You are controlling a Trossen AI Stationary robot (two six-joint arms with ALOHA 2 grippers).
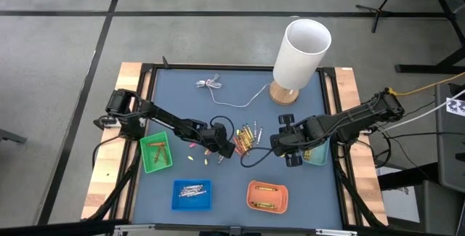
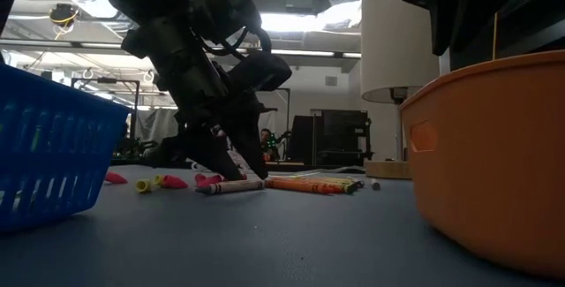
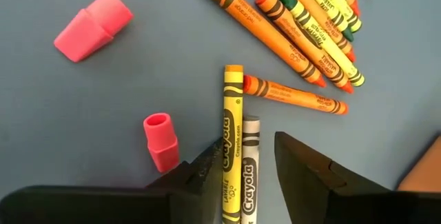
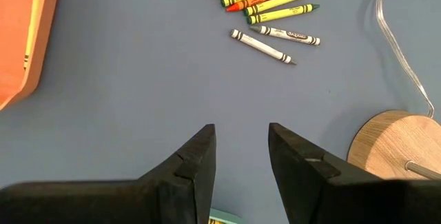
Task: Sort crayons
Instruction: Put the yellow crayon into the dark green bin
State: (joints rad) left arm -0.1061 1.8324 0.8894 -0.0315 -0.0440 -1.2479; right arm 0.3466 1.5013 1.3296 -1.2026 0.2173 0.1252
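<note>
1. The left gripper [image 3: 244, 165] is down at the tabletop [image 1: 240, 192] near the centre of the high view. Its two dark fingers are parted with nothing clamped, straddling two paper-wrapped wax crayons that lie side by side: a yellow crayon [image 3: 233, 141] and a grey crayon [image 3: 249, 162].
2. Two crayons sit in one gap, so a plain close would likely take both. Since they differ in colour, shifting to centre on just one looks wiser.
3. Keep the fingertips low, almost on the tabletop, since the sticks are thin and could roll away.
4. Just beside lie two pink rubber cap erasers [image 3: 160, 140], and an orange crayon [image 3: 293, 94] nearly touches the yellow one's tip; avoid nudging these.
5. The main loose crayon pile [image 1: 247, 136] lies right of the gripper in the high view; green [image 1: 156, 152], blue [image 1: 192, 194] and orange [image 1: 267, 196] plastic trays wait in the lower part.
6. The right gripper [image 4: 241, 148] hovers open and empty, centre-right.
</note>
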